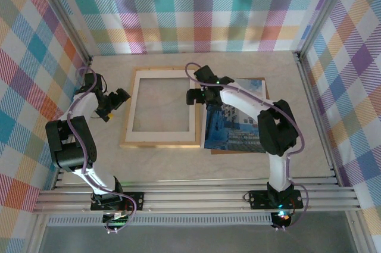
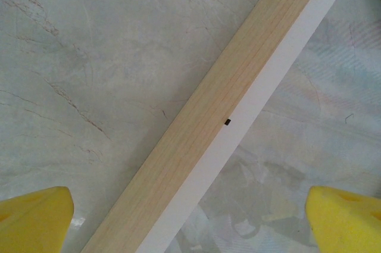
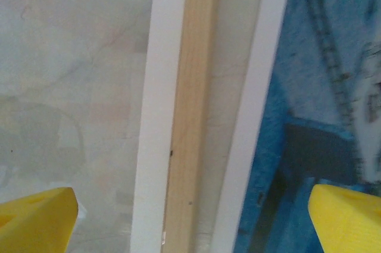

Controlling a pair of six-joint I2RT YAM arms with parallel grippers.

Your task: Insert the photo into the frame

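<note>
Photo (image 1: 229, 134) partly under right arm (image 1: 250, 101); left end effector (image 2: 190, 223), right end effector (image 3: 190, 223) open, empty.

Marbled table (image 1: 238, 166), frame (image 1: 161, 143), brown backing board (image 1: 238, 152)

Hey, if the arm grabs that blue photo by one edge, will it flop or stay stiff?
The photo looks like a thin sheet lying flat, so it would probably droop when lifted by one edge. It looks light, so a push would likely slide it easily. With almost no raised edge showing, pinching it off the surface could be hard.
</note>
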